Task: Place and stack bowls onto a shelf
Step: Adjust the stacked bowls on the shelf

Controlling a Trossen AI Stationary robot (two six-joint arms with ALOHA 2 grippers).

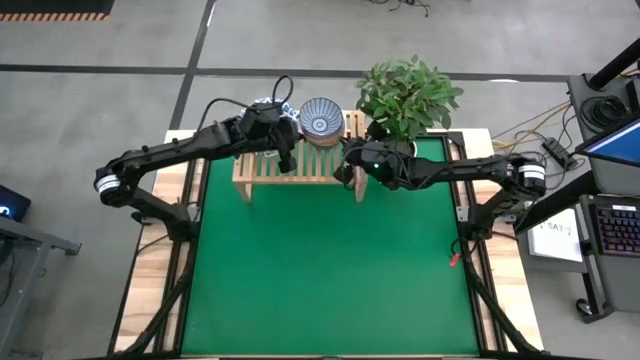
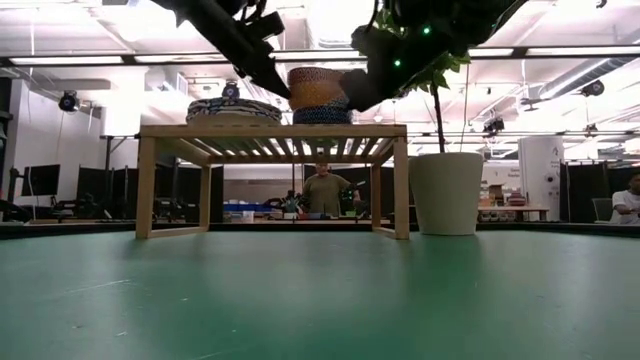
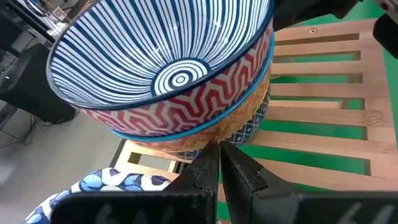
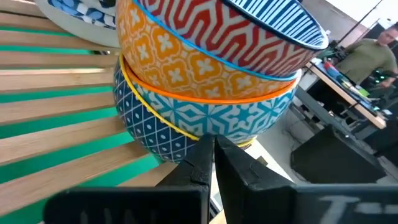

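Both arms' jaws are pressed together, the left gripper (image 3: pixel 217 163) and right gripper (image 4: pixel 210 155) flanking the stacked bowls (image 1: pixel 321 118) on the wooden shelf (image 1: pixel 310 165).

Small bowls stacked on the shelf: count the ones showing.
4 show: a red-zigzag bowl on top, an orange one under it, then a teal-patterned one, a blue lattice one lowest on the shelf.

- The left arm reaches in from the left edge of the surface, bent at the elbow, its forearm running toward the far side.
- The left tool (image 1: pixel 287 160) points downward, its two fingers (image 3: pixel 205 174) pressed together with nothing between them.
- The right arm mirrors it from the right edge, its forearm angled inward.
- The right tool (image 1: pixel 358 190) also has its fingers (image 4: pixel 231 163) closed and empty.
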